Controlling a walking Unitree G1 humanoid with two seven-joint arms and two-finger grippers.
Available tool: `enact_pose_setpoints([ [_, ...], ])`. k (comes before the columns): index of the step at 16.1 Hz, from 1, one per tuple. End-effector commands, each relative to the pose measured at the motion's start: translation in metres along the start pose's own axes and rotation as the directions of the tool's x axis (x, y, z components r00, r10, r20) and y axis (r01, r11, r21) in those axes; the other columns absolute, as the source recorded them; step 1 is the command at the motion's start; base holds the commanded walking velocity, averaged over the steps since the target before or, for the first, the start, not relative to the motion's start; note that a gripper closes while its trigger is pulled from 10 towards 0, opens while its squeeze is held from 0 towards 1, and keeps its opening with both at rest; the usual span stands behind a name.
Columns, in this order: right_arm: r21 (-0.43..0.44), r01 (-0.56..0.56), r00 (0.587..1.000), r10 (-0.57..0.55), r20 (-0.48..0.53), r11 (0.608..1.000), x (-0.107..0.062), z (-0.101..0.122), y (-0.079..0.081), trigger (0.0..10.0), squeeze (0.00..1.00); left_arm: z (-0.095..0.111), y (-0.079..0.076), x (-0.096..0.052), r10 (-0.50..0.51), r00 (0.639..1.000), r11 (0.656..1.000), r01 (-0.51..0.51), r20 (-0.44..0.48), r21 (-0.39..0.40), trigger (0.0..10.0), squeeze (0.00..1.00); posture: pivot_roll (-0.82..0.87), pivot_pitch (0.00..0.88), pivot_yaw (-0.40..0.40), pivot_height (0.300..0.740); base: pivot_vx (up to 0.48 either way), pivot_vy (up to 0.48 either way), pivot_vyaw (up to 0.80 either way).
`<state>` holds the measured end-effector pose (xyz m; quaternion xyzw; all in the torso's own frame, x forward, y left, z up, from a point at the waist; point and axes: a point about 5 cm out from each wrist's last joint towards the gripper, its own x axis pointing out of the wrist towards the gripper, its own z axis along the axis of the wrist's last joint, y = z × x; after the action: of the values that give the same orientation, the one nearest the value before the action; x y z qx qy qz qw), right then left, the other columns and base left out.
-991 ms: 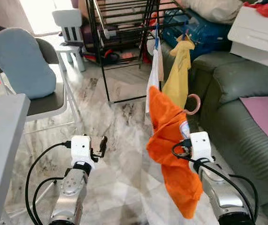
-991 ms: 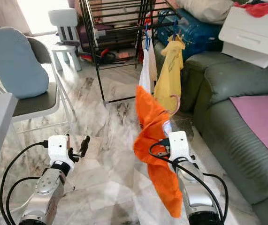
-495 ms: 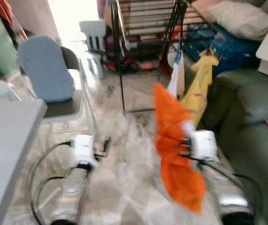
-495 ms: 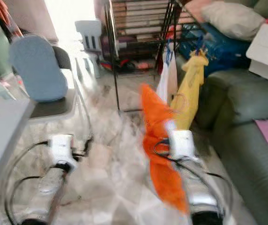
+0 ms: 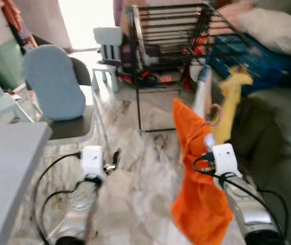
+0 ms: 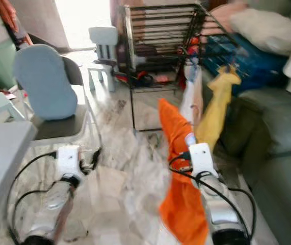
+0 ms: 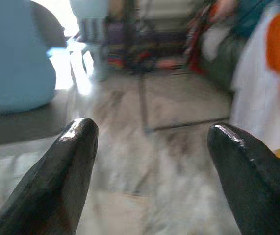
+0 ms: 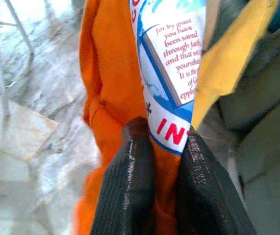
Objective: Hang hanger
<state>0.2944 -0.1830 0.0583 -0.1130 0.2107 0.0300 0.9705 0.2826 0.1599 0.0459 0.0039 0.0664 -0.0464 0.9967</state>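
Right claw (image 8: pixel 162 161) clamped on orange garment (image 5: pixel 196 168), apparently on a hanger; left claw (image 7: pixel 149 161) spread apart, holding nothing, above marble floor (image 5: pixel 135 168).

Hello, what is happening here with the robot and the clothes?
The robot stands on a marble floor, facing a black wire drying rack. Its right gripper is shut on an orange garment with a printed white patch, held up in front of it. A yellow garment hangs at the rack. The left gripper is open and holds nothing.
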Motion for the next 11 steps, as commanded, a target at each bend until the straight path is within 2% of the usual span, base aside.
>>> enact_pose_setpoints([
  [1, -0.010, 0.002, 1.000, -0.001, 0.026, 1.000, 0.0012, 0.0073, -0.0003, 10.0, 0.00, -0.0001, 0.0016, 0.0016, -0.007, 1.000, 1.000, 0.007, -0.002, 0.021, 10.0, 0.00, -0.21, 0.000, 0.044, 0.740, 0.412, 0.000, 0.00],
  [3, 0.000, 0.008, 1.000, -0.008, 0.014, 1.000, 0.0027, 0.0064, 0.0004, 10.0, 0.00, -0.0012, 0.0066, 0.0037, 0.005, 1.000, 1.000, -0.004, -0.014, 0.024, 10.0, 0.00, -0.20, 0.000, 0.045, 0.740, 0.414, 0.000, 0.00],
  [7, 0.007, 0.002, 1.000, -0.002, 0.012, 1.000, 0.0042, 0.0065, 0.0018, 10.0, 0.00, 0.0001, 0.0065, 0.0069, 0.002, 1.000, 1.000, -0.002, -0.007, 0.021, 10.0, 0.00, -0.21, 0.000, 0.045, 0.740, 0.419, 0.000, 0.00],
  [11, 0.006, -0.014, 1.000, 0.014, 0.002, 1.000, 0.0043, 0.0040, 0.0041, 10.0, 0.00, -0.0013, -0.0015, 0.0084, 0.004, 1.000, 1.000, -0.004, -0.006, -0.005, 10.0, 0.00, -0.21, 0.000, 0.043, 0.740, 0.429, 0.000, 0.00],
])
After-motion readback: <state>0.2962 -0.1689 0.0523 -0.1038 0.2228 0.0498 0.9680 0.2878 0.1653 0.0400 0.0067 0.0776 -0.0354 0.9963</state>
